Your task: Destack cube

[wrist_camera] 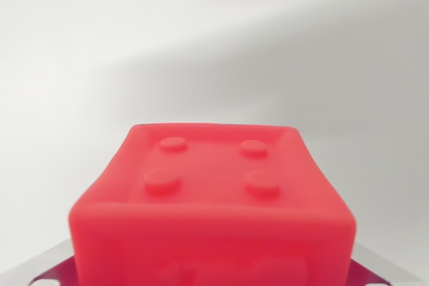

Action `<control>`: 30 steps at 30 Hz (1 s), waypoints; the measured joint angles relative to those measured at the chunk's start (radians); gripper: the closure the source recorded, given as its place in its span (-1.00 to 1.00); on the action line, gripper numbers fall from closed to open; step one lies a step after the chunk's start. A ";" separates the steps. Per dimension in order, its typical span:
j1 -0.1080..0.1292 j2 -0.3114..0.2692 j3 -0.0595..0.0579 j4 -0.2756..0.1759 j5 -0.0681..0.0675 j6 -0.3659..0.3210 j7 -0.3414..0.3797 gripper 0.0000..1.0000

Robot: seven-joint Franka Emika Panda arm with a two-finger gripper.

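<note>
A red cube [211, 199] fills the lower middle of the wrist view, very close and blurred. Its top face has a raised rim and several round studs. Grey metal parts of my gripper [211, 278] show at the bottom corners. One finger [47, 269] lies against the cube's left side and the other against its right side. The gripper looks shut on the cube. Whatever is under the cube is hidden, and no second cube shows.
Behind the cube lies a plain white-grey surface [214, 45] with a soft diagonal band of light and shadow. No other objects or edges are in view.
</note>
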 joint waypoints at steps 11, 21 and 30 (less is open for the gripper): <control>-0.038 0.019 -0.004 0.020 0.009 0.000 -0.024 1.00; -0.058 0.079 0.004 0.035 0.033 0.043 -0.047 1.00; -0.074 0.158 0.027 0.049 0.062 0.107 -0.068 1.00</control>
